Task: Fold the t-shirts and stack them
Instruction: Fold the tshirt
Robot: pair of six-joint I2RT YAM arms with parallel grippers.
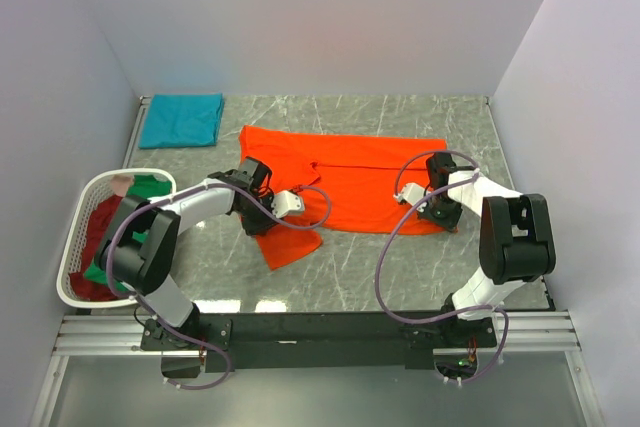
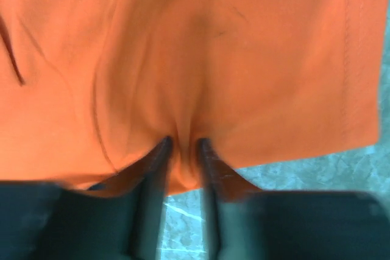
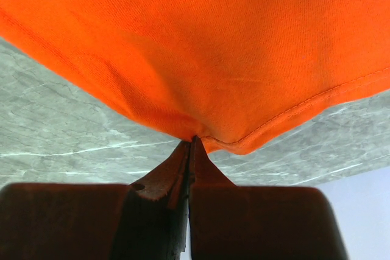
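The orange t-shirt (image 1: 350,177) lies spread across the marble tabletop (image 1: 400,277). The left gripper (image 2: 183,145) pinches a fold of cloth toward its left side, and the right gripper (image 3: 192,141) is clamped on its near-right corner. A folded teal t-shirt (image 1: 182,119) rests at the far left.

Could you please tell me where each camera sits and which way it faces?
Top external: above and behind the arms, looking down on the table; left arm and right arm show.
Left wrist: on the left arm, looking along the left fingers, which pinch the orange t-shirt.
Right wrist: on the right arm, looking along the right fingers, shut on its hem.
Shared: all three see the orange t-shirt.
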